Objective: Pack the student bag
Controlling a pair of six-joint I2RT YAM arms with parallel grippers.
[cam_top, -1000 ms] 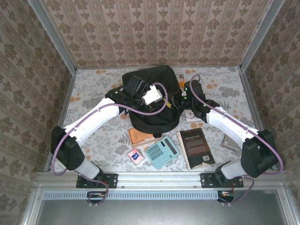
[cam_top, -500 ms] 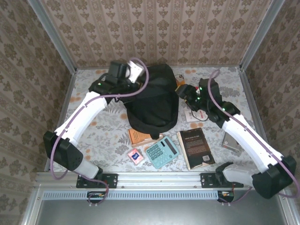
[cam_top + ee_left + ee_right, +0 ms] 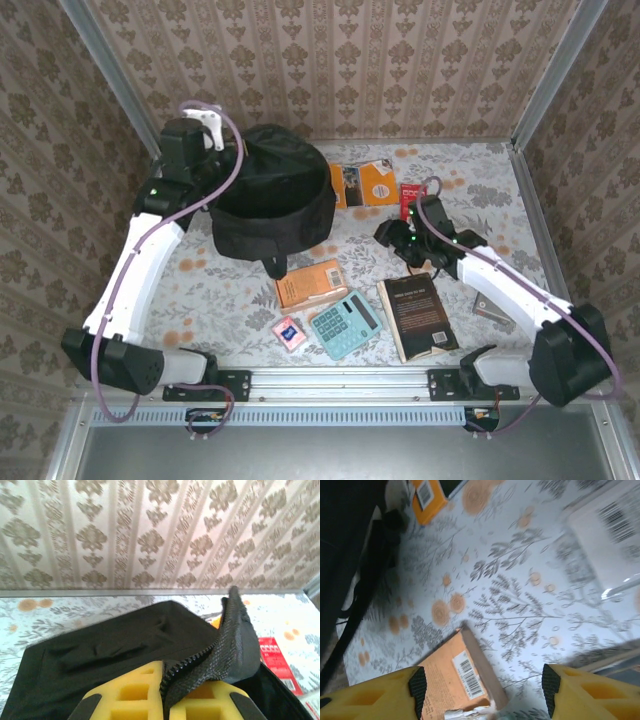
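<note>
- The tabletop carries everything. The student bag sits towards its back, left of centre, close to the loose items nearer me.
- On the left wrist camera, my left tool is clamped narrow on the bag's zip flap, which stands up from the mouth. I judge the step in hand is holding the bag open for loading. The flap should be pulled up and back so the opening gapes without dragging the soft bag along.
- My right tool hangs wide and empty, well above the table, to the right of the orange book.
- To do this well, I would come down square across that book's narrow width, close on an edge and lift it flat.
- The black book has pale lettering on its cover, too small for me to read.
- The calculator shows no brand I can make out.
- The red pack bears white print, blurred beyond reading.
- The barcode sticker on the orange book shows bars, but no legible digits.
</note>
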